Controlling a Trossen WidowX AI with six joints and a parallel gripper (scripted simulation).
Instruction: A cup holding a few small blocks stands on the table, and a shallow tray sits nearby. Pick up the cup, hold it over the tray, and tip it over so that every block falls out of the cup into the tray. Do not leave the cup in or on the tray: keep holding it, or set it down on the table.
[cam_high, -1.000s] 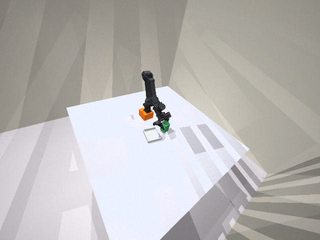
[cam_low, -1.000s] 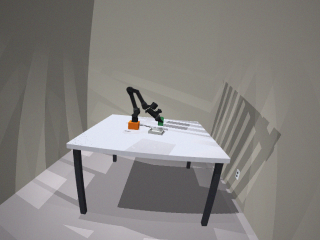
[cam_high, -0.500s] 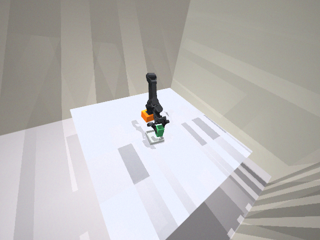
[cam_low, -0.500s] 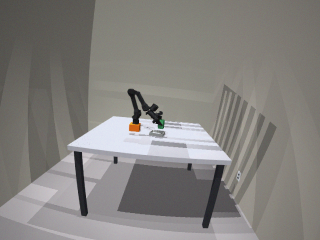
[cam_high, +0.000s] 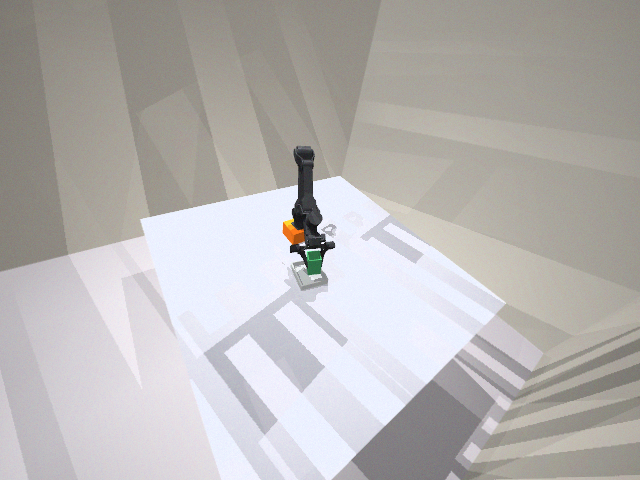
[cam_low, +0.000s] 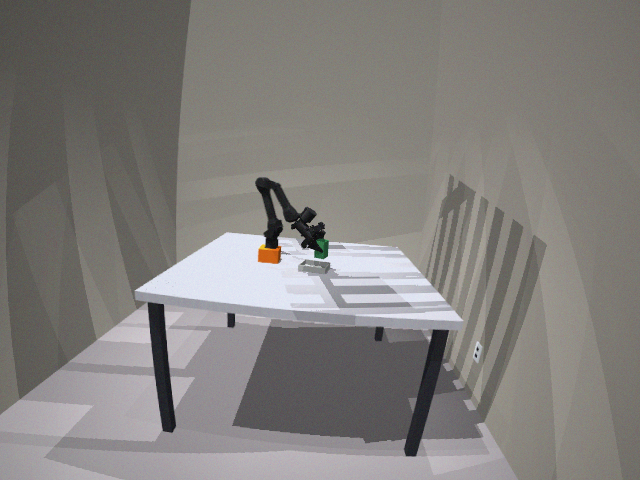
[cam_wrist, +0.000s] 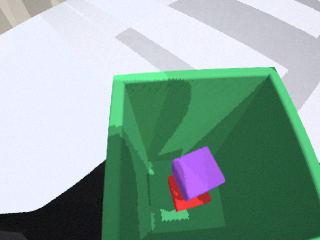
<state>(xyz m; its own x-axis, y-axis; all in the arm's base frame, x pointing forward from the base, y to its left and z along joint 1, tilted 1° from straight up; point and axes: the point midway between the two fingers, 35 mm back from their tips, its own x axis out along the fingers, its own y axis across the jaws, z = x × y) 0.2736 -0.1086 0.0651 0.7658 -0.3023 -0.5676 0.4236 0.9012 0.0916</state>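
Observation:
My gripper (cam_high: 312, 249) (cam_low: 316, 244) is shut on a green square cup (cam_high: 313, 262) (cam_low: 321, 247) (cam_wrist: 150, 125) and holds it upright in the air. In the top view the cup hangs over the shallow grey tray (cam_high: 302, 279) (cam_low: 314, 266); in the exterior view it hangs just above the tray's far edge. The wrist view looks down into the cup, where a purple block (cam_wrist: 198, 172) lies on top of a red block (cam_wrist: 181, 198) at the bottom. The tray looks empty as far as I can tell.
The arm stands on an orange base block (cam_high: 293, 231) (cam_low: 269, 254) behind the tray. The white table (cam_high: 217, 248) (cam_low: 206, 279) spreads wide on all sides, with its edges far from the tray.

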